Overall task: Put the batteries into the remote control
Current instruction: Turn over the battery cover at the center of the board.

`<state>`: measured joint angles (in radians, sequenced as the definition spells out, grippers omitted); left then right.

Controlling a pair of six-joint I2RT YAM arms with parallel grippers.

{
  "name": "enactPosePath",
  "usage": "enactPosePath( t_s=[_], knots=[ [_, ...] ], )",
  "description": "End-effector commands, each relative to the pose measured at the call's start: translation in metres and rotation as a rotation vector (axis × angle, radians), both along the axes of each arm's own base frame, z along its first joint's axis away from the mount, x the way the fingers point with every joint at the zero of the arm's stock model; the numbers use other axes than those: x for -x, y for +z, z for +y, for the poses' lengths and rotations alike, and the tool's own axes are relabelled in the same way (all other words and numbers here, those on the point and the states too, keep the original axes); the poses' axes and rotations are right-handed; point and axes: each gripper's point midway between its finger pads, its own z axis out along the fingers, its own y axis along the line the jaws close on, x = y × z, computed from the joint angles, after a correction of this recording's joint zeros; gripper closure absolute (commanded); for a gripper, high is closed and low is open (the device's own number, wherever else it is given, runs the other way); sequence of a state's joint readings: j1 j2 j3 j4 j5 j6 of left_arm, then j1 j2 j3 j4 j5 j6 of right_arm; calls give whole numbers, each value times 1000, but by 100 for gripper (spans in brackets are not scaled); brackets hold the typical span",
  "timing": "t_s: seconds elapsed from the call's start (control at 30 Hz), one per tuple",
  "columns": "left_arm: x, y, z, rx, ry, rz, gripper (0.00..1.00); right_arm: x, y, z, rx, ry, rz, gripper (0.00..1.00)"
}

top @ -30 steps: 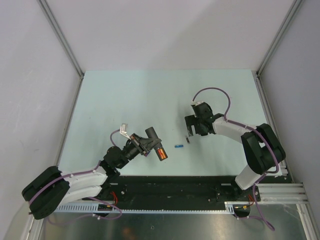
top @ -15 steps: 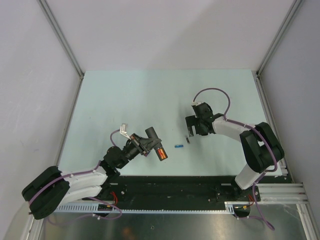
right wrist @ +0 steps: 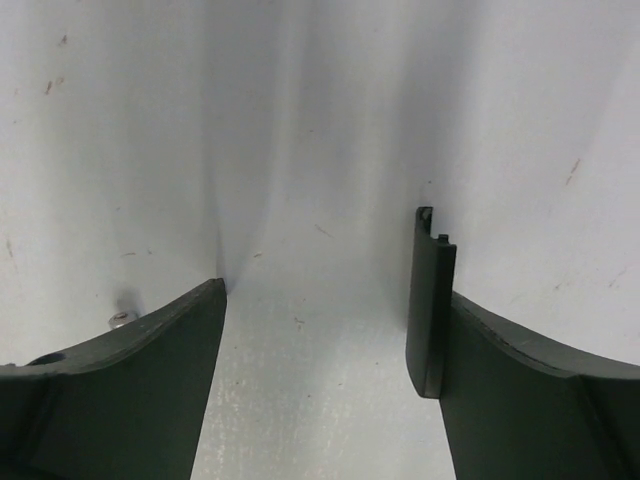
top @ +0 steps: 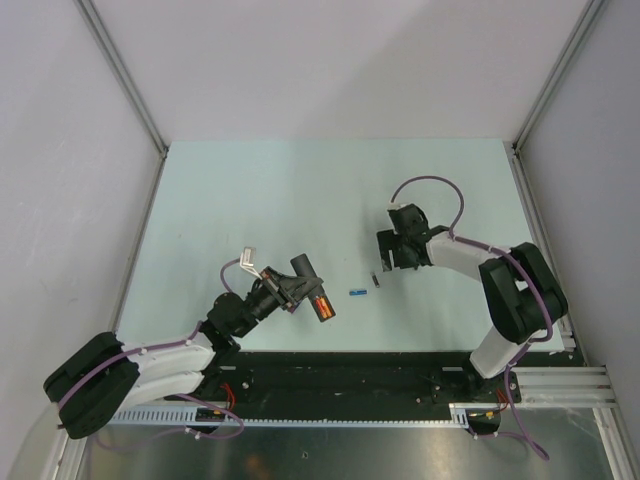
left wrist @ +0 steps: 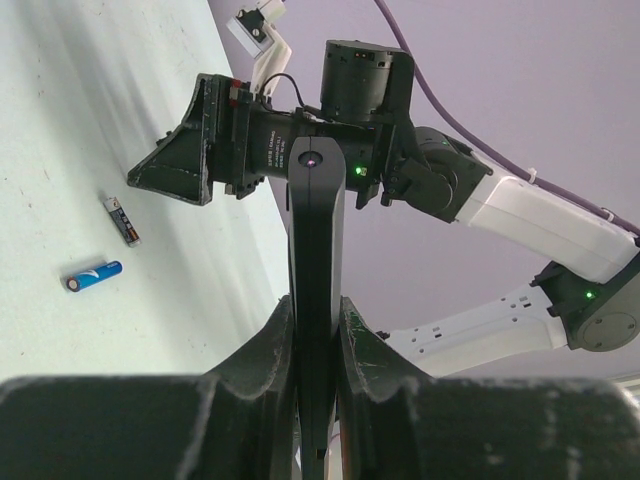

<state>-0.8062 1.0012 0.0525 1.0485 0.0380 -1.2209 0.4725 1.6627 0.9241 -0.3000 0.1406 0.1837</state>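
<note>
Left gripper (top: 287, 291) clamps the remote control (top: 305, 280), two orange-red batteries (top: 322, 308) seated in its recess. Just beyond it, on open table (top: 300, 190) well clear of every edge, lie a blue battery (top: 357, 292) and a dark grey battery (top: 375, 280). The right gripper (top: 386, 260), spread wide, has drawn back slightly; a thin black strip (right wrist: 430, 300), perhaps a cover, lies against one finger.

Your left arm reaches out low from the table's (top: 200, 200) near edge, and your left end effector (left wrist: 316, 325) is clamped on the remote control (left wrist: 316, 230). Your right arm bends back at the elbow over the table's right side. Your right end effector (right wrist: 320, 290) points down at the table, jaws apart.
</note>
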Motion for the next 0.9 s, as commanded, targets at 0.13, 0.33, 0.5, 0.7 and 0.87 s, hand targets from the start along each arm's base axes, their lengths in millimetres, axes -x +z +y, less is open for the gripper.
enactPosePath(
  t_s=[0.13, 0.33, 0.5, 0.7, 0.87],
  knots=[
    [14, -34, 11, -58, -10, 25, 100, -7, -5, -16, -41, -106, 22, 55],
    [14, -36, 11, -60, -12, 31, 100, -3, -6, -24, -117, -160, 46, 97],
    [14, -36, 12, -59, -7, 31, 100, 6, 27, 30, -457, -15, 42, 100],
    [15, -34, 10, -53, -17, 35, 100, 19, 32, 58, -701, 3, 107, 99],
    [16, -35, 13, -51, -8, 34, 100, 25, 3, 40, -631, -72, 148, 84]
  ],
)
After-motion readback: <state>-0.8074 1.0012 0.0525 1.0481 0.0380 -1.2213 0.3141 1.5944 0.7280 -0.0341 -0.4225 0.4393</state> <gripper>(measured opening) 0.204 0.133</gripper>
